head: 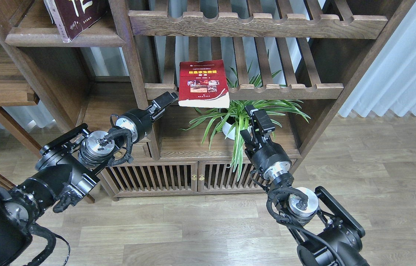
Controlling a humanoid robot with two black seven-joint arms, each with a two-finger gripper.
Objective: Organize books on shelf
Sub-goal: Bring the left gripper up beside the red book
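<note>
A thick red paperback with a yellow title and small photos (203, 84) lies flat on the middle slatted wooden rack with the notched front rail (285, 89), its lower edge hanging out past that rail. The left gripper (166, 99) reaches up from the lower left to a spot just beside the book's lower left corner, at the level of the rail; its fingers are spread wide apart, though I cannot tell whether they touch the book. The right gripper (255, 117) hangs lower, in front of the green spider plant in a white pot (241, 116), below the red book and apart from it; its dark fingers are seen nearly end-on, so I cannot tell whether they are spread or closed. Up in the top left corner, a dark maroon paperback with large white Chinese characters (73, 14) leans tilted on the solid flat dark-brown wooden plank shelf with the rounded front edge (64, 38), its lower corner just past the front edge. Another slatted rack (259, 24) runs above the red book.
</note>
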